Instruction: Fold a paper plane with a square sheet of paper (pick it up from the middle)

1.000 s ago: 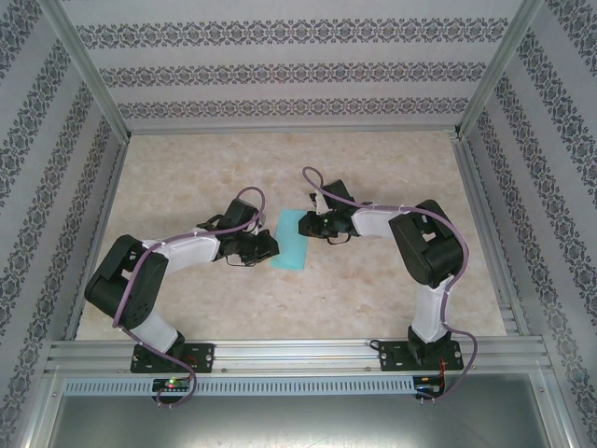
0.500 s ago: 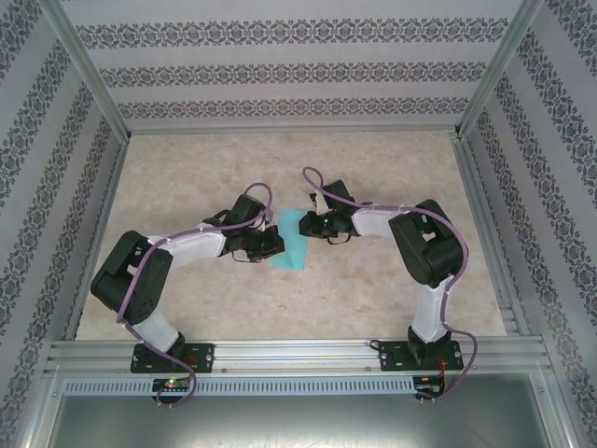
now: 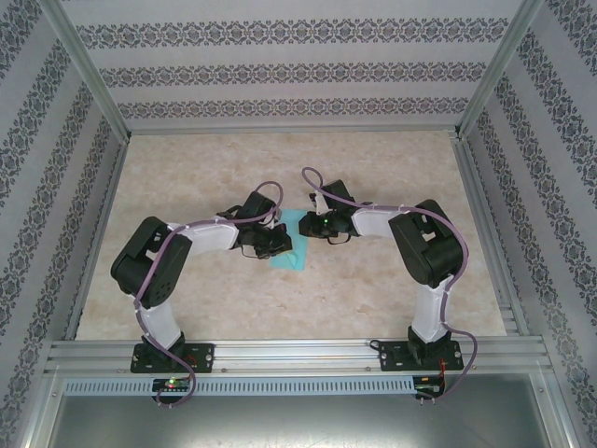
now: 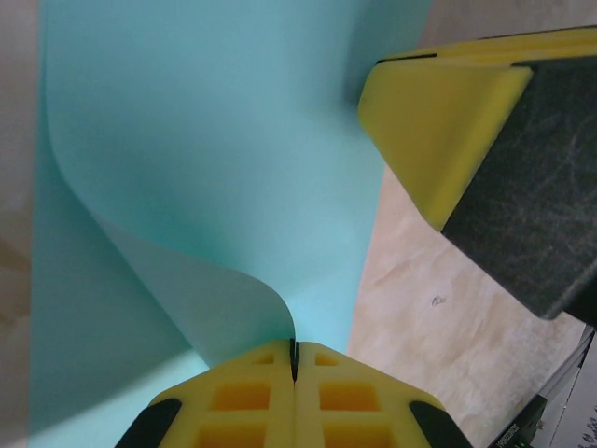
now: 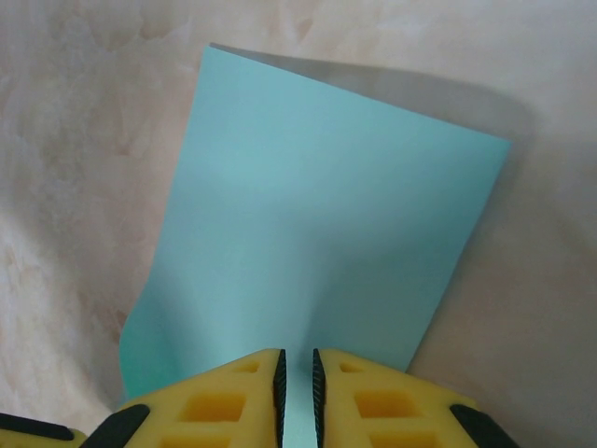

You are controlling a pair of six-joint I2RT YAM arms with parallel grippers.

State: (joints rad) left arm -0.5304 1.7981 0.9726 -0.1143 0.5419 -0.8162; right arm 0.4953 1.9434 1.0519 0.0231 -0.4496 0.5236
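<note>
Left end effector [image 4: 293, 350] clamped on paper sheet [image 4: 215, 140], right end effector [image 5: 297, 362] — barely apart

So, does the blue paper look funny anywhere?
Yes. The sheet of paper is not lying flat. Where the left tool is shut on its edge, that side curls up off the table in a bend. No tear shows.

I can read no text, label, brand or number from here. The square sheet of paper [image 5: 317, 243] is plain, and the wallpaper [image 3: 298, 75] carries only ornament.
</note>
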